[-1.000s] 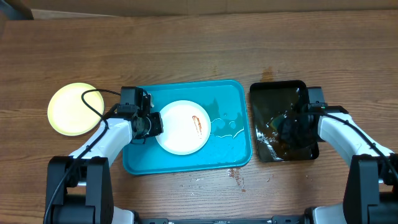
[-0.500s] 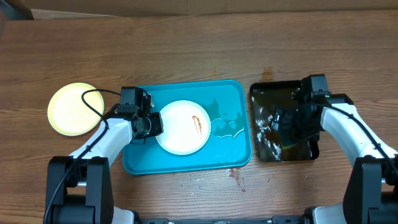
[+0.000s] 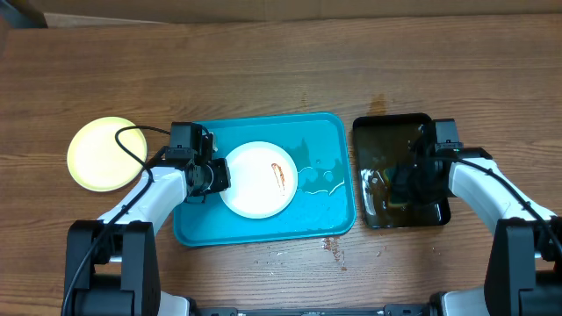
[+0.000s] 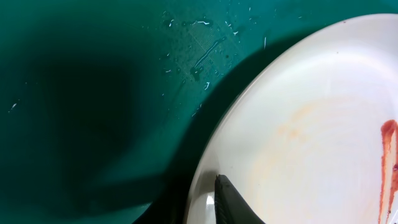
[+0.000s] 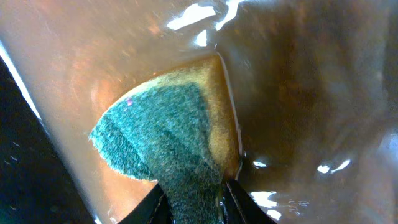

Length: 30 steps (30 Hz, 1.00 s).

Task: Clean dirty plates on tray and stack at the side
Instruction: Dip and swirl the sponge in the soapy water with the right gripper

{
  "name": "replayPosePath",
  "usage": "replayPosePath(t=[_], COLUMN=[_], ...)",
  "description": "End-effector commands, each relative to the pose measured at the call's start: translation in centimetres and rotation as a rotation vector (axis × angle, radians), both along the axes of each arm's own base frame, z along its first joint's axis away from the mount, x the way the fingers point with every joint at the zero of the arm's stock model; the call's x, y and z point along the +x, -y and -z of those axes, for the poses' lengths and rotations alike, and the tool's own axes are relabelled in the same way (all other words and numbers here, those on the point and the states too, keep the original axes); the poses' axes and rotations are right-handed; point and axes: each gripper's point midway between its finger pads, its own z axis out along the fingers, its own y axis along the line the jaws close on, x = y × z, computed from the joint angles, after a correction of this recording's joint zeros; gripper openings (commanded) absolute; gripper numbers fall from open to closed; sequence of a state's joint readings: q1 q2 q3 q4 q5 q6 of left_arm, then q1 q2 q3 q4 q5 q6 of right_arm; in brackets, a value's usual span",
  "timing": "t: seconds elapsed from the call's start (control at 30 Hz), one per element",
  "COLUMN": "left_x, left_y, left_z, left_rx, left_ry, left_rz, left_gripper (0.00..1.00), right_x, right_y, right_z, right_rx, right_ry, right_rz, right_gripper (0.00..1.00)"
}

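Your right gripper (image 5: 196, 202) has its fingers pinched on a green-faced sponge (image 5: 161, 134), dipped in the murky water (image 5: 311, 93) of the black tray (image 3: 386, 132). Your left gripper (image 3: 213, 176) pinches the left rim of the white plate (image 3: 255, 189), which lies flat in the turquoise tray (image 3: 320, 215); the wrist view shows 2 fingers. Lift the sponge clear, let it drip, then scrub along the reddish smear (image 3: 279, 176) with the rim held firm. 1 yellow-green plate (image 3: 104, 154) lies on the table (image 3: 263, 70), left of the tray.

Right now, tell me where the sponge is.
Right wrist view: the sponge is pinched in the right gripper, in the black tray, right of the turquoise tray.
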<state>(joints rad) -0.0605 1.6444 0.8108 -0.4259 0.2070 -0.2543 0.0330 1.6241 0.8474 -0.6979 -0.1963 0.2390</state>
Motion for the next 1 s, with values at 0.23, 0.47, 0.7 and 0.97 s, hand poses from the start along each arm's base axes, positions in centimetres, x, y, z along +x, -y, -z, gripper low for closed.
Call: replayPosePath(t=[0.23, 0.47, 0.7, 0.97], left_x=[-0.6, -0.6, -0.6, -0.5], left_y=[0.1, 0.1, 0.1, 0.1], left_z=[0.8, 0.8, 0.8, 0.8], left_rx=[0.01, 0.01, 0.01, 0.01], left_ry=[-0.029, -0.029, -0.029, -0.027], left_rz=[0.019, 0.019, 0.019, 0.019], left_gripper=[0.19, 0.19, 0.2, 0.33], right_x=[3.8, 4.3, 2.4, 3.1], right_y=[-0.8, -0.9, -1.3, -1.9], right_z=[-1.2, -1.5, 0.2, -0.3], right_rx=[0.037, 0.026, -0.031, -0.077], right_ry=[0.149, 0.175, 0.137, 0.164], right_rz=[0.051, -0.001, -0.035, -0.063], right_gripper=[0.58, 0.64, 0.57, 0.04])
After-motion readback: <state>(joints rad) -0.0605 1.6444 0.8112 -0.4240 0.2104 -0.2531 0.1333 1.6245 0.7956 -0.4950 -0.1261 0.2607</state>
